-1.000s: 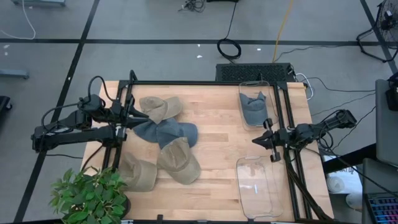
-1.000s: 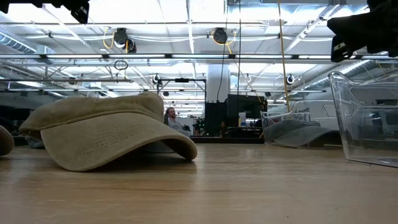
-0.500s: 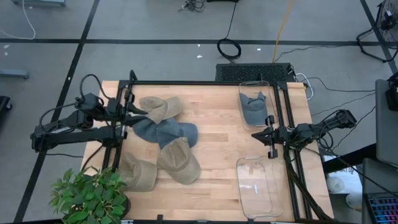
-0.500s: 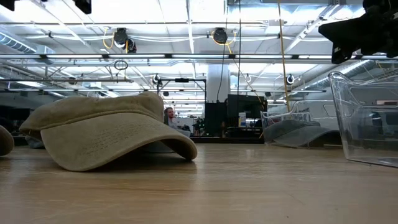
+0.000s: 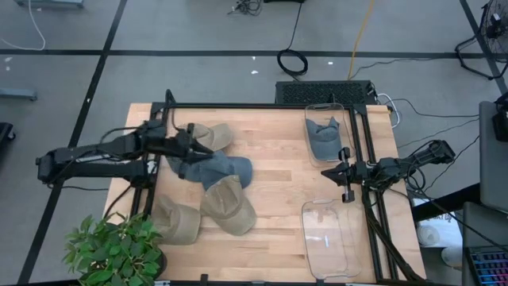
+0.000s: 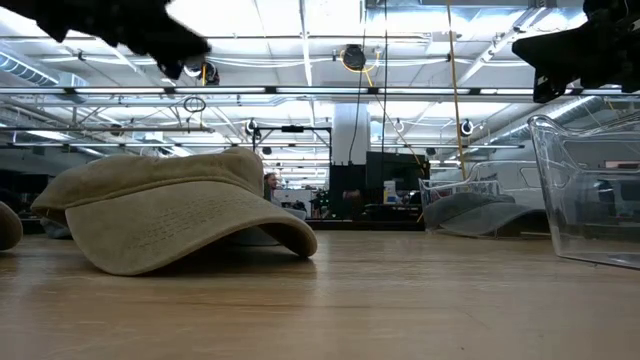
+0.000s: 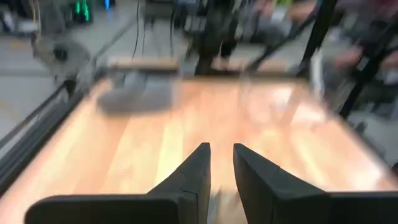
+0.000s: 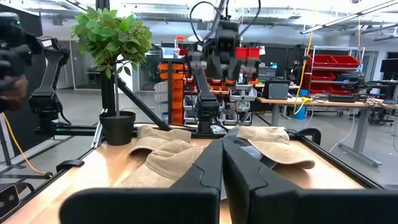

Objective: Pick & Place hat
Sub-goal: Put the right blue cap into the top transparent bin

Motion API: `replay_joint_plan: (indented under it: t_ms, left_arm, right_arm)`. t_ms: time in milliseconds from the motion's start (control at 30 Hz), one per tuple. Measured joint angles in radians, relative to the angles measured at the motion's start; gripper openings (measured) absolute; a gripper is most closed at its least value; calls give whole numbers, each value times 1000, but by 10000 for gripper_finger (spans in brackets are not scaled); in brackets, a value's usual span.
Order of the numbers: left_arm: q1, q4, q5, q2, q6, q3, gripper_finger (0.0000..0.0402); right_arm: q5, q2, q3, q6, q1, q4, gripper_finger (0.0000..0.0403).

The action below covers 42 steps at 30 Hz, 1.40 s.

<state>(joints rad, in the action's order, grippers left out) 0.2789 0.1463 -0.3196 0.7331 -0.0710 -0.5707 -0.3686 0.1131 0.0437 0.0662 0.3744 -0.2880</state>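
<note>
Looking down on the wooden tabletop (image 5: pixel 274 171), we see five hats heaped on its left half and two clear bins on the right: the far bin (image 5: pixel 327 132) already has a grey hat in it, the near bin (image 5: pixel 329 238) has none. The left arm reaches over the heap, and its left gripper (image 5: pixel 193 145) hangs above the place where the blue-grey hat (image 5: pixel 213 168) meets the tan hat (image 5: pixel 208 137). Its jaws stand slightly apart with nothing between them. We judge the blue-grey hat lies just below and toward the near side of these jaws (its long axis runs across the tabletop). The right gripper (image 5: pixel 344 176) waits between the bins, jaws pressed together, well apart from the heap.
</note>
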Motion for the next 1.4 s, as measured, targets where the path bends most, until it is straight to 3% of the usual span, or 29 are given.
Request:
replay_joint_plan:
  t_ms: [133,200,400,600,867,1100,1333,1400]
  left_arm:
    - [0,192,209,74,42,-28,77]
    - [1,267,262,117,85,-33,82]
    - [-42,318,229,249,154,-35,131]
    - [-153,412,259,365,0,-35,179]
    - [-207,393,371,483,-126,-35,184]
    - [-208,408,373,491,39,-38,184]
    - [-207,436,379,447,35,-77,184]
    - [-208,439,429,441,-10,-94,184]
  right_arm:
    - [0,0,0,0,0,0,0]
    - [0,0,0,1,0,1,0]
    - [-1,0,0,6,0,1,0]
    - [-1,0,0,6,0,1,0]
    - [-1,0,0,6,0,2,0]
    - [-1,0,0,6,0,1,0]
    - [-1,0,0,6,0,1,0]
    - [-1,0,0,6,0,1,0]
